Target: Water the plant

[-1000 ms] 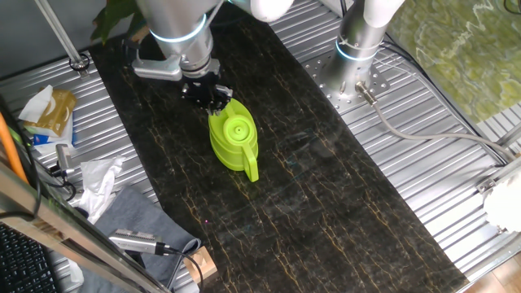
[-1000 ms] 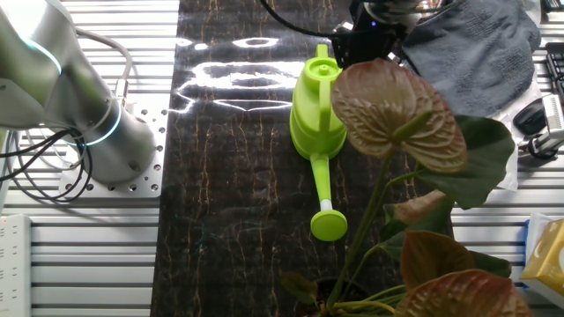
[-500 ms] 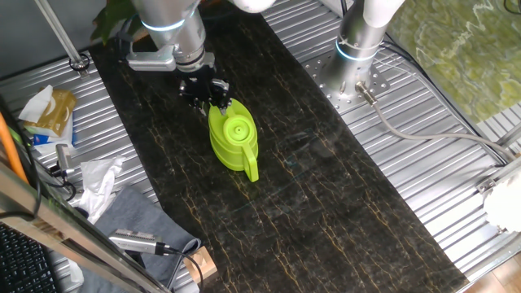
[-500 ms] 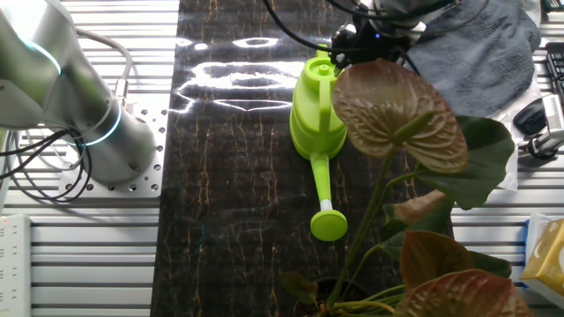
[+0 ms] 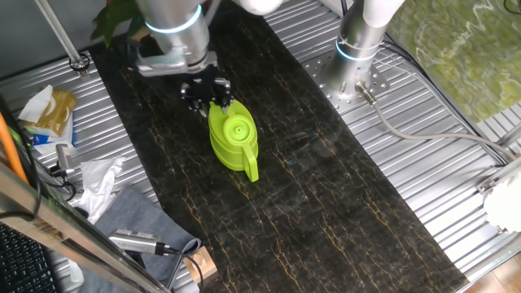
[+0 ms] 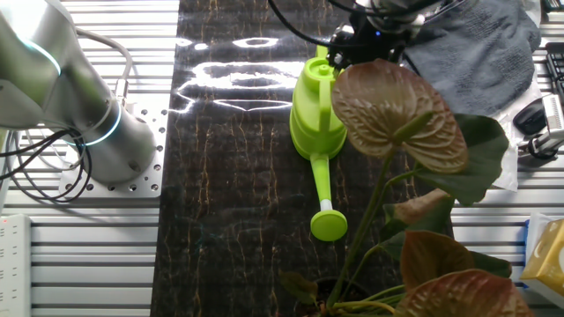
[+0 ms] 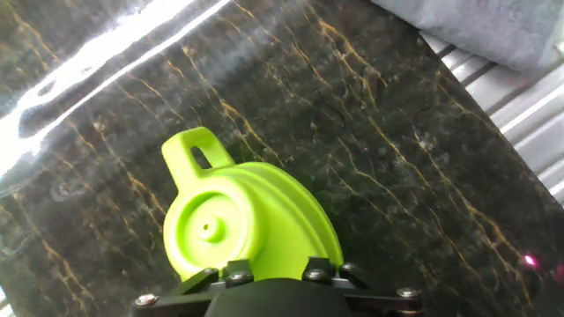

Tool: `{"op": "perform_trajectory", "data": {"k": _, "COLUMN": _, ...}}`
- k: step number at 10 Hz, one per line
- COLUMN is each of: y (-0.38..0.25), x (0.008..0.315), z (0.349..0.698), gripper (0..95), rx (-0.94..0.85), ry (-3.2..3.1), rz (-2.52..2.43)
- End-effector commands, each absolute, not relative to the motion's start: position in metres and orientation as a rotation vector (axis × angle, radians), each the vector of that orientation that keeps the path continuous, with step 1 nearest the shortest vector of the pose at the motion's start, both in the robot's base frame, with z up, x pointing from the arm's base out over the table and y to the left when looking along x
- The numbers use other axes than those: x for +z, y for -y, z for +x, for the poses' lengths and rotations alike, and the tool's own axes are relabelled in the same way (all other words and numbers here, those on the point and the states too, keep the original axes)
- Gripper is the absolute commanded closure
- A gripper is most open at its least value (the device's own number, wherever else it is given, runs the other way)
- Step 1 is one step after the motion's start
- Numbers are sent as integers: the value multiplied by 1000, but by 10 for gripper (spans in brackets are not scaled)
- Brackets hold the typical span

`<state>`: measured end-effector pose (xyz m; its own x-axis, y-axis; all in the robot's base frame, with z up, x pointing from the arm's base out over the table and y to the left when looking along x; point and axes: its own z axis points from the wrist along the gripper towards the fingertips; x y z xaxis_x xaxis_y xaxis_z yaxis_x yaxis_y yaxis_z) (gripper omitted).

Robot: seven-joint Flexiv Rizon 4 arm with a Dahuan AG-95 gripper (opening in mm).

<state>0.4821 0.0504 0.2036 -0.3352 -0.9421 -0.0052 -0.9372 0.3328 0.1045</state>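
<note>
The gripper (image 5: 207, 95) has turned a little since the earlier frames but has stayed in the same place at the can (image 5: 234, 142), with its black body against the can's upper edge.

In the hand view the can fills the lower centre of the frame, directly under the gripper's black housing. It is smooth, glossy lime-green plastic, with a round domed top, a flat disc lid and a small looped tab at the upper left. The fingers are visible and partly open, and the gripper does not yet have hold of the can.

The can stands on a dark mat (image 5: 326, 187) with thin gold veins, like marble, which shines under the lamp. Around it is ribbed metal, and a soft grey cloth (image 6: 476, 40) lies at the upper right of the other fixed view.

In that view the can's long thin spout (image 6: 323, 194) ends in a round rose and points toward the plant (image 6: 397, 114) at the lower right of the frame. The plant has broad pointed leaves, reddish-brown and dark green, on thin stems. Its pot is not clearly visible.

I judge the task is at the beginning: the can is not yet lifted and nothing is poured. The grasp, the carry and the tilt over the plant are left.
</note>
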Motion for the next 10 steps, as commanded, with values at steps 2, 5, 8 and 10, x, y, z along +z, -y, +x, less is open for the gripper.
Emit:
{"op": "perform_trajectory", "data": {"k": 2, "y": -50, "x": 203, "z": 482, "gripper": 380, "rx": 1, "ry": 2309, "rz": 2096}}
{"op": "perform_trajectory", "data": {"k": 5, "y": -50, "x": 203, "z": 482, "gripper": 380, "rx": -82, "ry": 2344, "rz": 2040}}
{"op": "perform_trajectory", "data": {"k": 8, "y": -50, "x": 203, "z": 482, "gripper": 380, "rx": -94, "ry": 2402, "rz": 1941}}
{"op": "perform_trajectory", "data": {"k": 10, "y": -50, "x": 203, "z": 482, "gripper": 380, "rx": -102, "ry": 2441, "rz": 1891}}
